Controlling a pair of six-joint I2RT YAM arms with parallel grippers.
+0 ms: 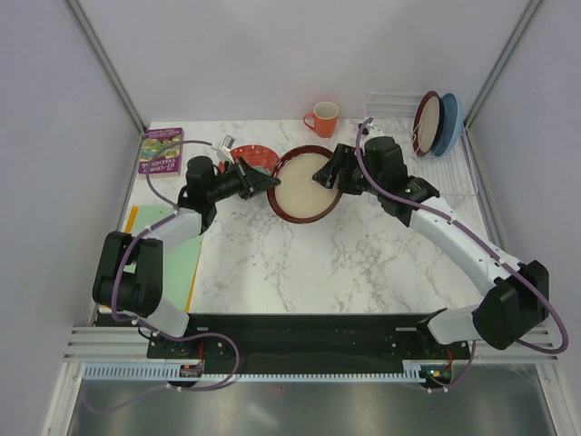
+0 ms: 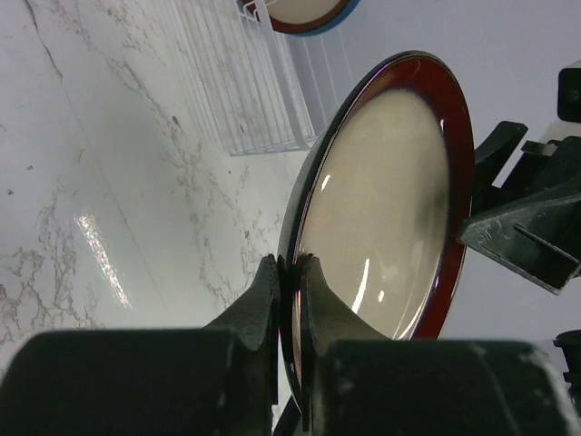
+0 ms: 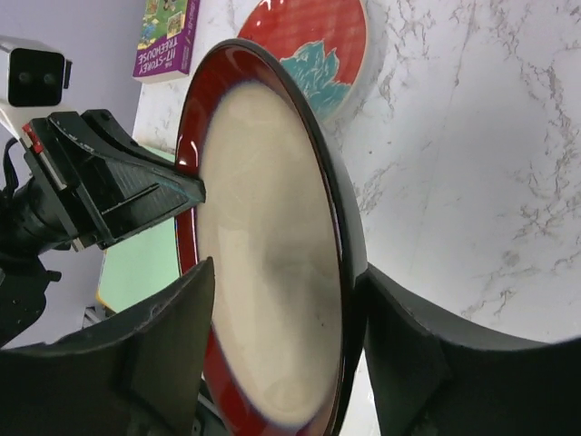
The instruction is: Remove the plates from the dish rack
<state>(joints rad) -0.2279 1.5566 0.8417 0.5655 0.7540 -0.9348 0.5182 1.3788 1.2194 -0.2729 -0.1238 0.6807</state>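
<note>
cream plate (image 1: 304, 191) clamped in my left gripper (image 2: 289, 268), right gripper (image 3: 286, 291) unclenched; two plates (image 1: 436, 123) left in rack (image 1: 458, 173), 1 o'clock.

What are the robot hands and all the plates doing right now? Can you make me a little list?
held plate: cream plate with a dark red rim, tilted up between the two arms
left gripper: shut on that plate's rim
right gripper: jaws spread either side of the same plate
red patterned plate: lying flat on the table
dish rack: holds a cream plate and a light blue plate, both on edge
orange mug: upright, left of the rack
</note>
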